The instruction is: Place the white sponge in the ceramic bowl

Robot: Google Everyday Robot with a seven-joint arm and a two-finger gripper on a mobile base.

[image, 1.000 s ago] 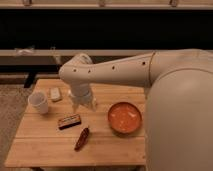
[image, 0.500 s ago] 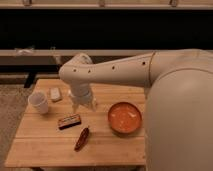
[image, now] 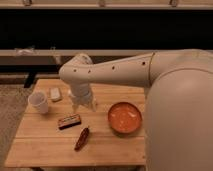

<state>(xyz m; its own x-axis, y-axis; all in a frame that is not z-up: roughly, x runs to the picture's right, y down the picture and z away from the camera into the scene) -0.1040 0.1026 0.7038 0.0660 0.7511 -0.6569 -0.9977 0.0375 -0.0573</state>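
Note:
The white sponge [image: 55, 94] is a small off-white block lying on the wooden table [image: 45, 142] at the back left, next to a white cup [image: 39, 102]. The ceramic bowl [image: 124, 117], orange-terracotta and shallow, sits at the table's right. My gripper [image: 84, 105] hangs below the white arm over the table's middle, between sponge and bowl, right of the sponge and apart from it.
A dark brown bar with a label [image: 69, 121] lies in front of the gripper. A reddish-brown elongated item [image: 82, 138] lies nearer the front edge. The big white arm covers the table's right side. A dark shelf stands behind.

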